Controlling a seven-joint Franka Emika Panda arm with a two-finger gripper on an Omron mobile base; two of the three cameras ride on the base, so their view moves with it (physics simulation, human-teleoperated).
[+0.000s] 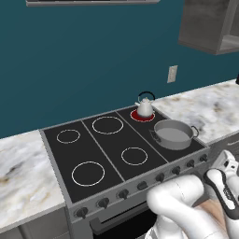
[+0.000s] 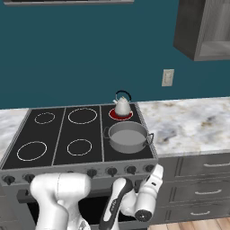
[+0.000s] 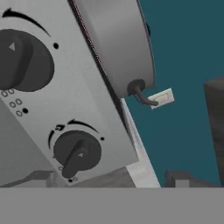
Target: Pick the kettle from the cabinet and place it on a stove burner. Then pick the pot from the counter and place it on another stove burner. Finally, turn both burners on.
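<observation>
The small white kettle [image 1: 145, 107] [image 2: 121, 107] stands on the back right burner [image 1: 141, 116], whose ring glows red. The grey pot [image 1: 173, 134] [image 2: 128, 136] sits on the front right burner, covering its ring. My gripper [image 1: 228, 158] [image 2: 157, 170] is low in front of the stove's right end, just below the knob row, open and holding nothing. The hand view looks up at two dark knobs [image 3: 78, 151] [image 3: 22, 59]. Above them are the pot's side [image 3: 118, 43] and one loop handle [image 3: 141, 94]. The cabinet [image 1: 209, 28] [image 2: 204, 29] hangs at the upper right.
The black cooktop [image 1: 112, 144] [image 2: 58, 130] has several unlit white rings to the left. Marble counter [image 1: 210, 105] [image 2: 188, 121] runs on to the right, with dark drawers [image 2: 197, 188] under it. A wall outlet [image 1: 172, 73] [image 2: 167, 77] [image 3: 161, 98] sits behind it. My white arm crowds the space before the oven.
</observation>
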